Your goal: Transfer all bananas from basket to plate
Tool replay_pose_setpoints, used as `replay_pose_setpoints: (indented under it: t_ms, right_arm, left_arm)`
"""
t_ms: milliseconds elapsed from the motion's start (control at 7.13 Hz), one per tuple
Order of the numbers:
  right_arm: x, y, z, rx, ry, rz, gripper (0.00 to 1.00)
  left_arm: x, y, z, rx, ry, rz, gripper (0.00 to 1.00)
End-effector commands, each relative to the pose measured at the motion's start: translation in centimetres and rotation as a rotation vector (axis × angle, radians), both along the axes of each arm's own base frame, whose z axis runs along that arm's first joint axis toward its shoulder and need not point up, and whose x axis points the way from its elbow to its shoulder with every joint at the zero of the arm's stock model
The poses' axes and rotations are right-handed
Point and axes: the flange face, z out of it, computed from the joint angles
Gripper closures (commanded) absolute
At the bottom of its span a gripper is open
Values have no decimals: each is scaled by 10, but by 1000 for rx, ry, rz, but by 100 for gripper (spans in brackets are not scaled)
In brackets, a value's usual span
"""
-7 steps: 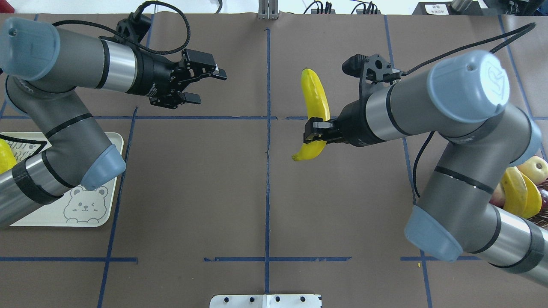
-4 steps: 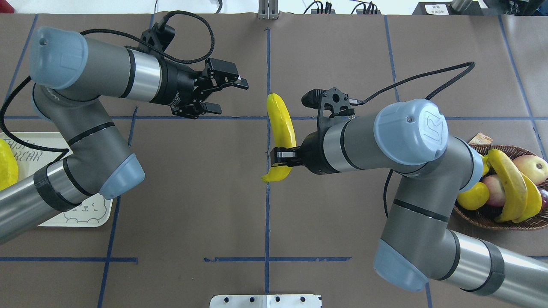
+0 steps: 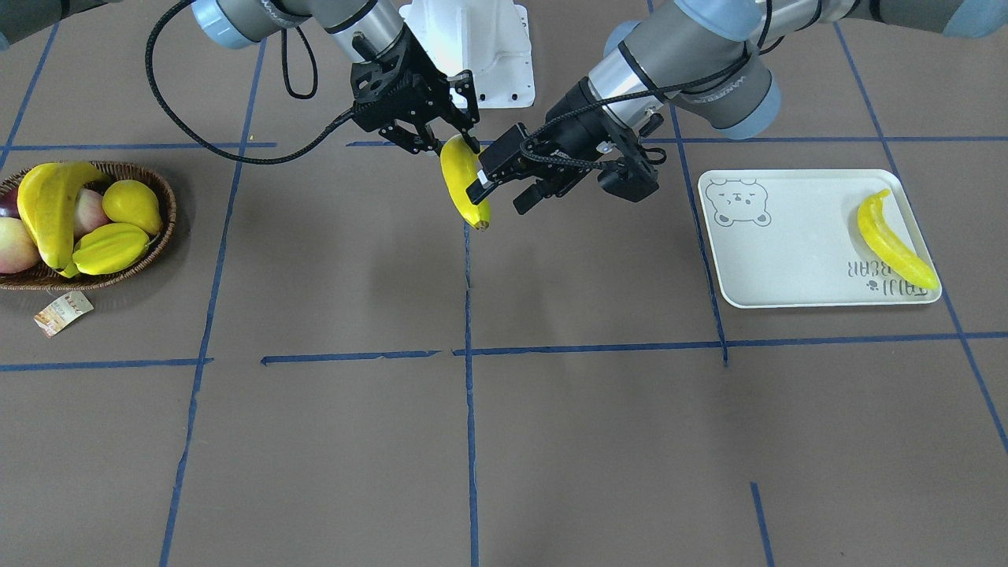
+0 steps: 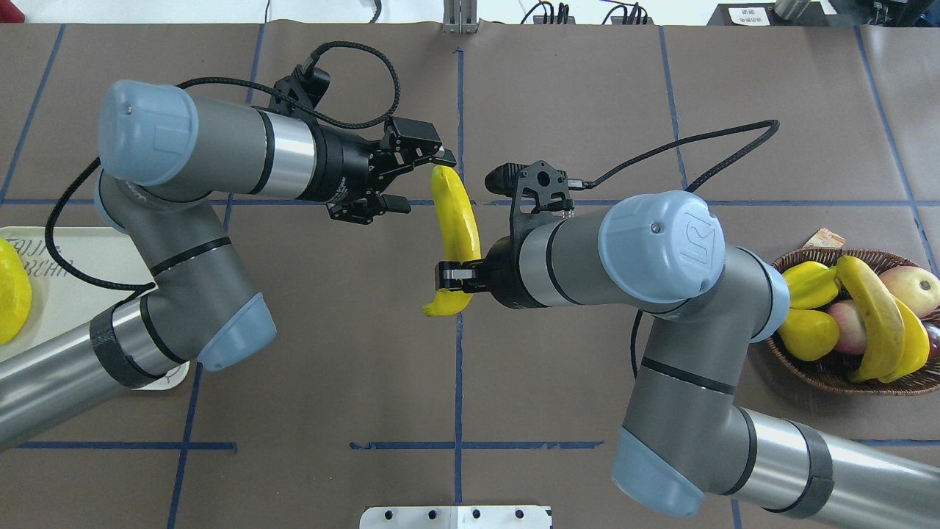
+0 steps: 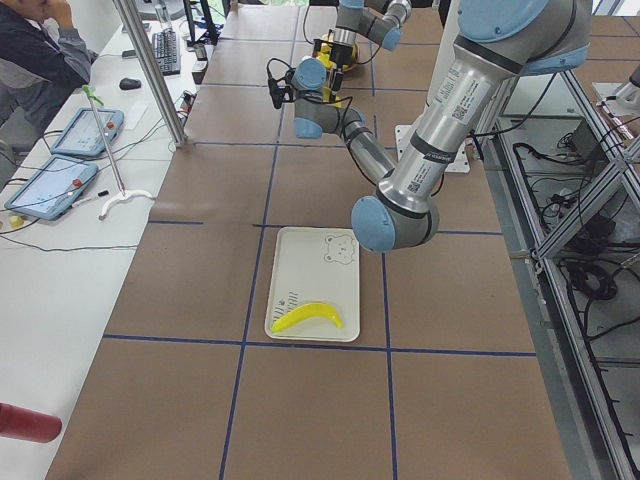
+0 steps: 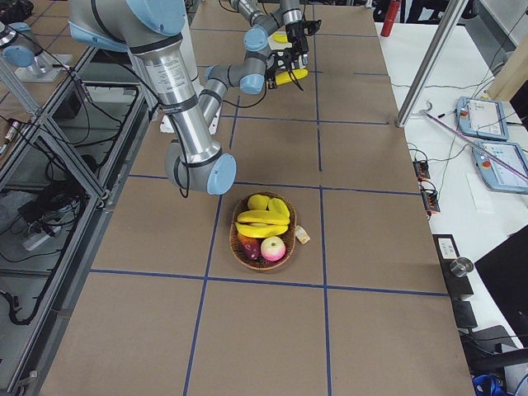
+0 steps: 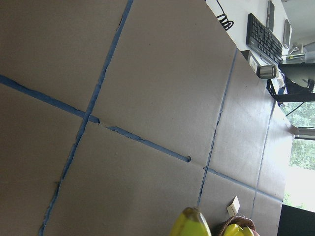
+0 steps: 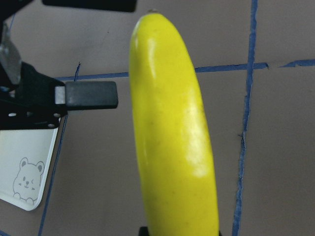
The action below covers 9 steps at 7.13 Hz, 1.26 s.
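Note:
My right gripper (image 4: 457,275) is shut on the lower part of a long yellow banana (image 4: 457,220), held above the table's middle. My left gripper (image 4: 422,182) is open, and the banana's far tip sits just off its fingertips. From the front, the same banana (image 3: 465,183) hangs between the right gripper (image 3: 457,142) and the left gripper (image 3: 498,195). The right wrist view is filled by the banana (image 8: 172,142), with a left finger (image 8: 91,94) beside it. One banana (image 3: 894,240) lies on the plate (image 3: 787,252). Two bananas (image 4: 877,319) rest in the basket (image 4: 844,380).
The basket also holds a starfruit (image 3: 110,246), a pear-like yellow fruit (image 3: 130,203) and apples (image 4: 910,283). A paper tag (image 3: 61,313) lies beside it. Blue tape lines cross the brown table. A person sits at a side desk (image 5: 40,60).
My right arm carried the banana left to the table's centre line. My left arm swung right, bringing its open fingers up to the banana's far tip.

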Motion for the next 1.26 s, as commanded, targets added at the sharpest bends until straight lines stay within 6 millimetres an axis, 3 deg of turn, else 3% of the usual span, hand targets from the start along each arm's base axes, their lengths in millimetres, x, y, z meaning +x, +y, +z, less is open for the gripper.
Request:
replay_pose_setpoints:
  t_ms: [0, 280, 421, 1122]
  right_arm:
    - [-1, 1, -5, 3, -7, 0, 100]
    - [-1, 1, -4, 1, -5, 2, 99]
    - [-3, 3, -5, 3, -5, 3, 99]
    - [-10, 10, -3, 8, 1, 8, 99]
  left_arm:
    - [21, 17, -1, 0, -1, -4, 3]
    - [22, 17, -1, -3, 0, -3, 36]
    - [23, 18, -2, -3, 0, -1, 40]
    - [22, 17, -1, -1, 0, -3, 40]
